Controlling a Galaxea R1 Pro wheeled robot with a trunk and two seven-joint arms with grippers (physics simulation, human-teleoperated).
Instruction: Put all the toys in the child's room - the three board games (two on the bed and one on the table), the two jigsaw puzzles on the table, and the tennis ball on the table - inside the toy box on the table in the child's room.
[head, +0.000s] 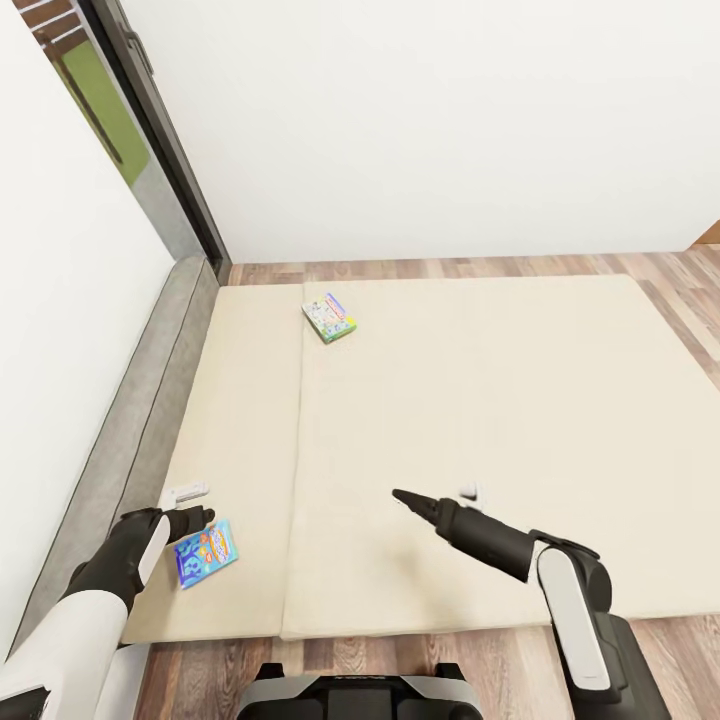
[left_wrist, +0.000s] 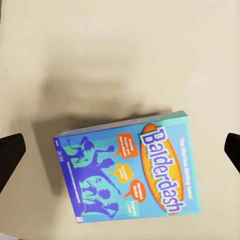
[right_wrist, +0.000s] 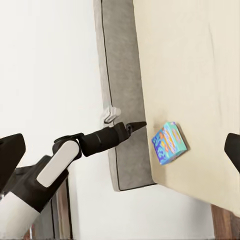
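A blue game box (head: 205, 552) (lettered "Balderdash") lies flat on the beige bed (head: 480, 400), at about 7 o'clock in the head view. The left claw (head: 190, 520) hangs just above it, spread wide and empty. A green-white game box (head: 330, 317) lies at 11 o'clock, well apart. The right claw (head: 405, 497) hovers mid-bed, empty; it too is spread wide.

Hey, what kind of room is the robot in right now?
Most likely a bedroom: a wide beige bed with a grey headboard, wood-plank floor, and two board games lying on the mattress.
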